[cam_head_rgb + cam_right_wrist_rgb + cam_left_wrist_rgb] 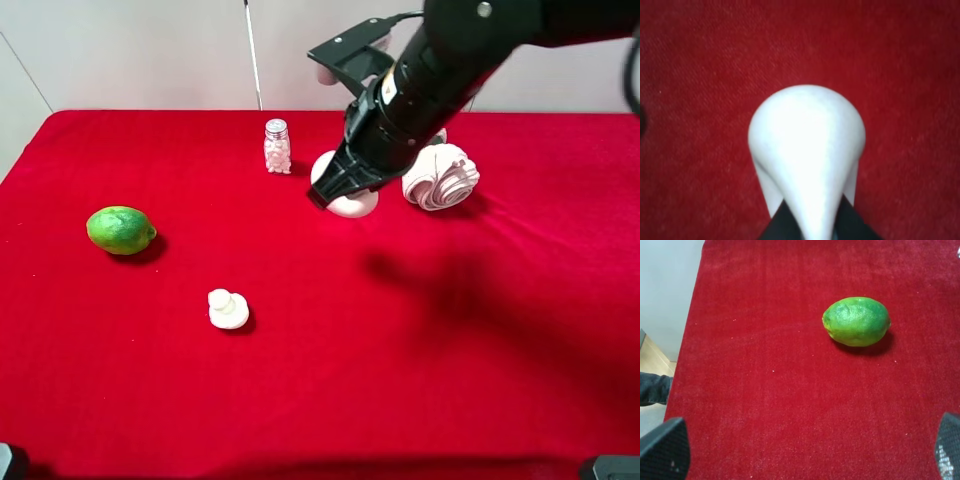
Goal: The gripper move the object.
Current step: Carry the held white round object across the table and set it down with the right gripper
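High view: the right gripper [330, 192] is clamped on the pale dome piece [352, 206], between a shaker [277, 146] and a rolled towel [442, 178]. Left wrist: the left gripper [805, 452] is spread wide near a lime [856, 321]. Right wrist: black jaws pinch the dome piece's narrow end over the red cloth [700, 60].

surface: table [330, 410] under plush red cloth, covered edge to edge | backdrop: plain off-white wall [130, 50] behind the far edge | detail: thin white strip [252, 55] upright on wall | side: tan floor patch [651, 357] beyond cloth edge | light: soft, overhead, blurred shadows
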`<state>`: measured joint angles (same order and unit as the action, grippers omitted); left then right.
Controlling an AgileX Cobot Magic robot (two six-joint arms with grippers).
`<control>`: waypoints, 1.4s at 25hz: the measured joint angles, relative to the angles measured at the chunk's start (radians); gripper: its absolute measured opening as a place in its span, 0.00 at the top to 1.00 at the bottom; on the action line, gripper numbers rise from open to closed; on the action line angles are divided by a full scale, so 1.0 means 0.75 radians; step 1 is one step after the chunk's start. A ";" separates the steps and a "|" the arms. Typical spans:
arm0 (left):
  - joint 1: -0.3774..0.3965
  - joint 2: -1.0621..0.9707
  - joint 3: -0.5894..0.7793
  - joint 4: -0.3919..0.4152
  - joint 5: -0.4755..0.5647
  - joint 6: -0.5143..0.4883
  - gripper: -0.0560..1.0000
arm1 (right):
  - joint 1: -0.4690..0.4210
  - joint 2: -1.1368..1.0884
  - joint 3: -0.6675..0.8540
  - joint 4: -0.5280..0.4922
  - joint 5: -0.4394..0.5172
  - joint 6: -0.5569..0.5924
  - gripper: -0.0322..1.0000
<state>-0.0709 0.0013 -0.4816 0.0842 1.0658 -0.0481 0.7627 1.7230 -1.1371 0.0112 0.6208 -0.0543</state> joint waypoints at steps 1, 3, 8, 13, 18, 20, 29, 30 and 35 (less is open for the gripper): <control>0.000 0.000 0.000 0.000 0.000 0.000 0.02 | 0.005 0.022 -0.029 -0.004 0.009 -0.004 0.99; 0.000 0.000 0.000 0.000 0.000 0.000 0.02 | 0.021 0.062 -0.092 -0.006 0.036 -0.017 0.99; 0.000 0.000 0.000 0.010 0.000 0.000 0.02 | 0.060 0.186 -0.284 -0.006 0.120 -0.068 0.99; 0.000 0.000 0.000 0.102 0.000 0.000 0.02 | 0.085 0.315 -0.465 -0.004 0.224 -0.130 0.99; 0.000 0.000 0.000 0.125 0.000 0.000 0.02 | 0.107 0.411 -0.590 0.000 0.275 -0.179 0.99; 0.000 0.000 0.000 0.125 0.000 0.000 0.02 | 0.120 0.439 -0.620 0.000 0.289 -0.196 0.99; 0.000 0.000 0.000 0.125 -0.001 0.000 0.02 | 0.157 0.513 -0.649 0.042 0.269 -0.244 0.99; 0.000 0.000 0.000 0.125 -0.001 0.000 0.02 | 0.157 0.524 -0.650 0.050 0.266 -0.247 0.99; 0.000 0.000 0.000 0.125 -0.005 0.000 0.02 | 0.157 0.570 -0.650 0.071 0.240 -0.276 0.99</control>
<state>-0.0709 0.0013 -0.4816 0.1778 1.0620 -0.0481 0.8801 2.1506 -1.6245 0.0645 0.8006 -0.2613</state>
